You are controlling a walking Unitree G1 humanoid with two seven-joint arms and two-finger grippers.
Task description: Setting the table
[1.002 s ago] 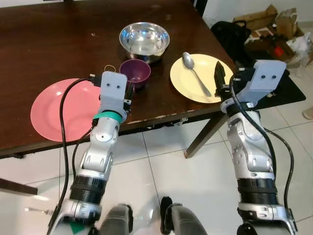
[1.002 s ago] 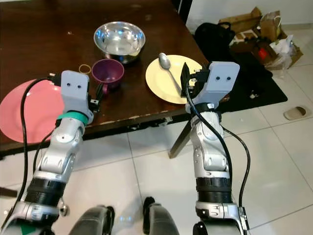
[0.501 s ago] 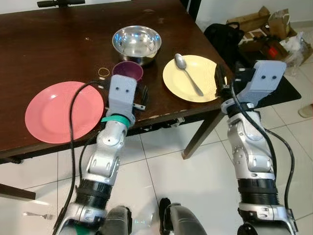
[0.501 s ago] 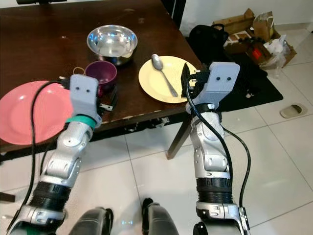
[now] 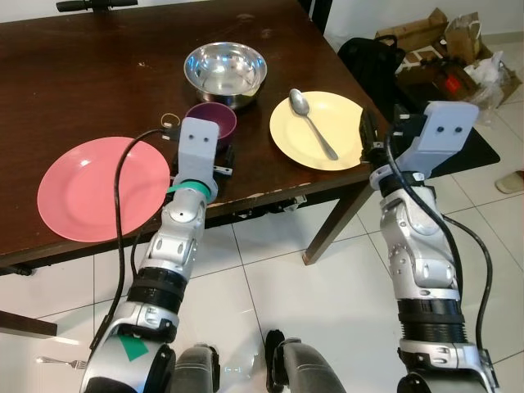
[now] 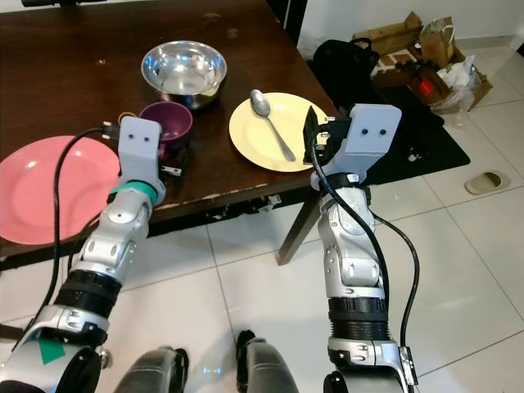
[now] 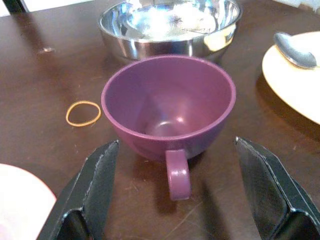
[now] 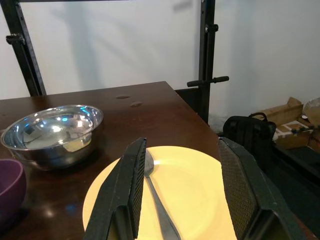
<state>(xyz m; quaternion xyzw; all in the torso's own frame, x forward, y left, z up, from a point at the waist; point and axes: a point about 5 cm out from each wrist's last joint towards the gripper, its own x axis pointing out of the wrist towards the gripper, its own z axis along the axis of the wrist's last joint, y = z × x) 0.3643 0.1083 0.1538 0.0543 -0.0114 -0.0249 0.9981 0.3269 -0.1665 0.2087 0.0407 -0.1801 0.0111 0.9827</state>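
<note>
Though small and probably light, the purple cup (image 7: 167,112) looks rigid and smooth-walled, so it may slip; I judge the bowl of the cup, gripped across its sides, the surest hold. It stands upright on the table (image 5: 98,74) between the steel bowl (image 5: 225,70) and the table edge, handle (image 7: 178,175) toward the robot. The left gripper (image 7: 175,200) is extended low at the cup, fingers spread wide, not touching. The right gripper (image 8: 187,195) hovers, fingers apart, at the yellow plate (image 5: 315,131) bearing a spoon (image 5: 309,119).
</note>
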